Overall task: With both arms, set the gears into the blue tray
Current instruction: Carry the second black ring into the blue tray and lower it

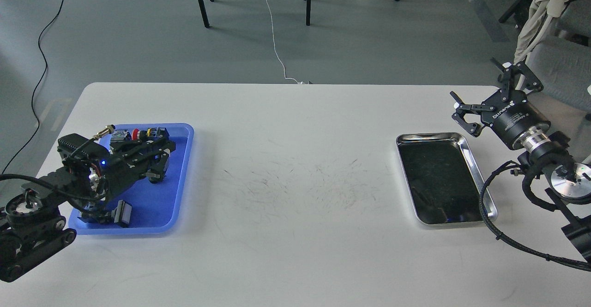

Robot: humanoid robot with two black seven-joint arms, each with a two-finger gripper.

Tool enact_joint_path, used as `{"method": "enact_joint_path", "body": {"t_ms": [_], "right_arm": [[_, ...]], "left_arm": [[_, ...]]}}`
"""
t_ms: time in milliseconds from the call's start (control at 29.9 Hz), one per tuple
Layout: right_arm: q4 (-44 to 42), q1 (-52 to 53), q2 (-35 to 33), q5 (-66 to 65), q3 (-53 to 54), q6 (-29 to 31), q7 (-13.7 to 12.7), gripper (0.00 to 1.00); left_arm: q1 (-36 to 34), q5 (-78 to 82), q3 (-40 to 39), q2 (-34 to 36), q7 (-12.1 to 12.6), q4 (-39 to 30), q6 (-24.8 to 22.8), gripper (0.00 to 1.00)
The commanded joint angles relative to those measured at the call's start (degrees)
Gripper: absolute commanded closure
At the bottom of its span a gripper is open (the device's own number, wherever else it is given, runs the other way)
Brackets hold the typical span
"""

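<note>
**Left gripper above the blue tray, right gripper raised beside the steel tray**

My left black arm comes in from the lower left of the frame, and its left gripper [159,171] is held over the rectangular blue plastic tray with the raised rim [184,159] at the left of the white table [295,159]. The fingers point mostly sideways across the tray, but they are dark and bunched against the arm, so I cannot tell whether they are parted or closed, or whether they hold anything. At the tray's far edge sits a cluster of small push-button switches [138,134], one with a red cap. I cannot make out any tiny black gears in the tray or elsewhere.

At the right of the frame my right gripper [482,92] hangs above the table's far right corner with its fingers spread wide and nothing between them. Just beside it, lower in the frame, lies the shiny silver metal tray with a dark bottom [468,145]; its floor is too dark to show any contents.
</note>
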Motion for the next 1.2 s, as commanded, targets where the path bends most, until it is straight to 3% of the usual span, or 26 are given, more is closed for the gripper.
{"method": "enact_joint_path", "body": {"t_ms": [0,334,768,1169], "right_arm": [[0.0,0.13,-0.09,-0.08,-0.02,0.11,0.0,0.01],[-0.09,0.13,-0.18,-0.08,0.06,0.11,0.0,0.01],[-0.09,0.13,-0.18,-0.08,0.06,0.03,0.0,0.01],[-0.09,0.13,-0.09,-0.08,0.06,0.03,0.0,0.01]], "left_arm": [[0.44,-0.48,-0.08,-0.84,-0.22,3.78,0.22,0.92],[0.44,-1.28,0.09,-5.86,-1.53,12.49,0.13,0.91],[0.53,-1.36,2.47,-5.86,-1.71,13.81,0.22,0.87],[0.62,-2.07,2.47,-5.68,-2.68,13.81,0.22,0.67]]}}
